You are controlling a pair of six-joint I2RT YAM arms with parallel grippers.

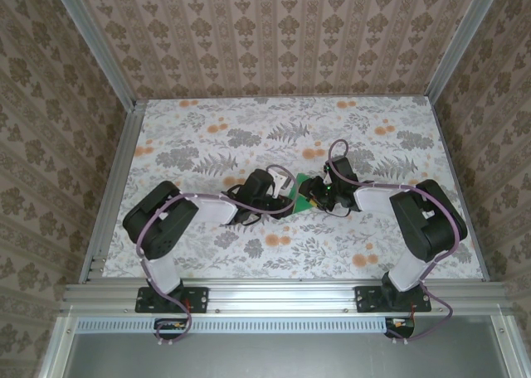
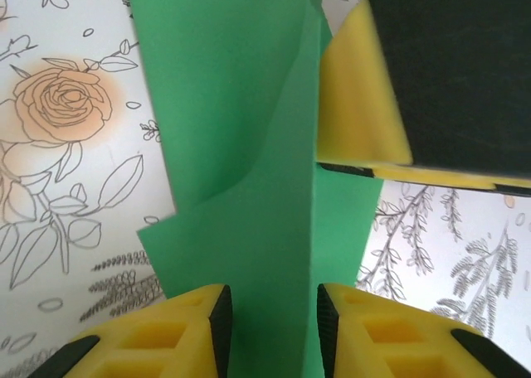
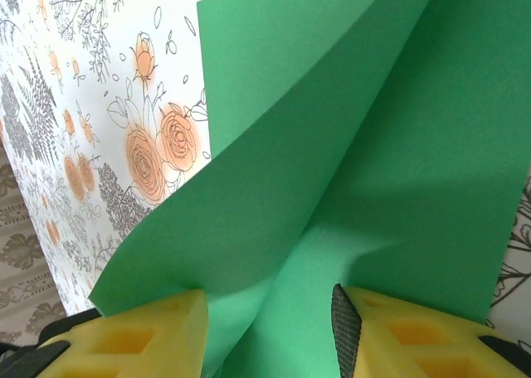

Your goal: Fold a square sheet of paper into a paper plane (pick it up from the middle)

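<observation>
At the middle of the worktop [image 1: 191, 138]: the square sheet of paper [image 1: 304, 193], creased and partly lifted off the floral print. Left tool [image 2: 271, 332] released, fingers apart astride the crease. Right tool [image 3: 270, 332] astride a raised fold, paper against both fingers; open, not clenched.

Bright, even light is supplied from above. In the overhead view only soft, faint shadows are cast onto the tabletop [image 1: 249, 129], and fine detail is lost to distance. In the wrist views gentle shading is laid across the curves of the square sheet of paper [image 3: 348, 146], and the near yellow fingers [image 2: 178, 336] of the left gripper [image 2: 271, 320] are rendered slightly soft.
</observation>
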